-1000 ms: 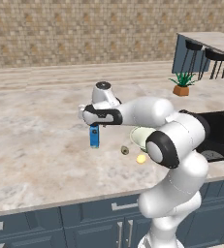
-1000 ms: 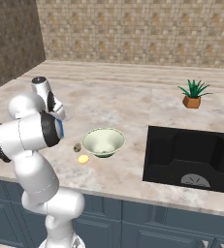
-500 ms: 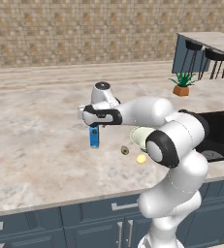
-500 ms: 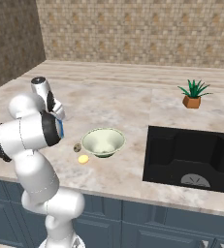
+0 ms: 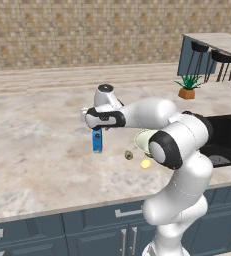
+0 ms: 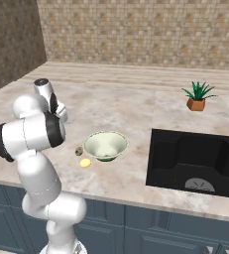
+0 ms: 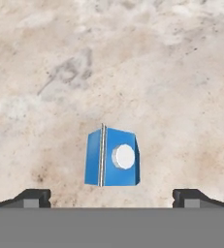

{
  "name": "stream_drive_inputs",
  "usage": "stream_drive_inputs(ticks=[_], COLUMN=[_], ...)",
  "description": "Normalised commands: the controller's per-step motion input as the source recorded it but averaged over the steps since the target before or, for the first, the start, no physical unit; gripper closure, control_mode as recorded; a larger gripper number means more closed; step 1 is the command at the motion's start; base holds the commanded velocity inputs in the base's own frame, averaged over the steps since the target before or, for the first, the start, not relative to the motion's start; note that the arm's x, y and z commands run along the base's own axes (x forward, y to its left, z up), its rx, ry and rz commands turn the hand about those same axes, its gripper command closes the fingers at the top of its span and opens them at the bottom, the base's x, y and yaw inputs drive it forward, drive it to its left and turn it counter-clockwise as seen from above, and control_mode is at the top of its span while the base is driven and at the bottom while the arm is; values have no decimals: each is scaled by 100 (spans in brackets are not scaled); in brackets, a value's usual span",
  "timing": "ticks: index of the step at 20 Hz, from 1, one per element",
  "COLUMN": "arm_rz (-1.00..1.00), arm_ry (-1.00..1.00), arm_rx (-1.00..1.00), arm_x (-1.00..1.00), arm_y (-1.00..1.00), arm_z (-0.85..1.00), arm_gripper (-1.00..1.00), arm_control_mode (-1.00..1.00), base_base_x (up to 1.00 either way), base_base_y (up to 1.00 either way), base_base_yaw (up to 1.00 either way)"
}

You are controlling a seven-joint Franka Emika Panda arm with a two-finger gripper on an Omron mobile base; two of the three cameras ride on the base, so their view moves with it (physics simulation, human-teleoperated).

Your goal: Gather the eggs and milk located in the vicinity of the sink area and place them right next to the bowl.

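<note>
While the gripper hangs spread wide above it, the milk stands upright on the marble counter, free of both fingertips.

From the hand camera the blue carton sits between the two dark tips but beyond them, its gabled ridge and white round cap facing up, with bare counter all around it. From the left base camera the carton is just under the hand, at about 9 o'clock from the small dark lump and the pale yellow egg. From the right base camera the egg lies at about 8 o'clock from the bowl, just beside its rim, with the lump close by at 9 o'clock. The black sink lies at 3 o'clock from the bowl, a potted plant behind it.
</note>
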Motion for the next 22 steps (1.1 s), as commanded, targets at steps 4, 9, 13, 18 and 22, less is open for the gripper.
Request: stream_drive_inputs(ticks=[4,9,13,18,22], arm_rz=[0,0,0,0,0], arm_ry=[0,0,0,0,0], arm_rx=[0,0,0,0,0], arm_x=[7,8,4,12,9], arm_y=[0,0,0,0,0], arm_z=[-1,-3,-10,-18,-18], arm_gripper=[-100,-100,-100,-100,-100], arm_control_mode=[-100,-100,-100,-100,-100], base_base_x=[0,0,0,0,0], base_base_y=[0,0,0,0,0], base_base_yaw=[0,0,0,0,0])
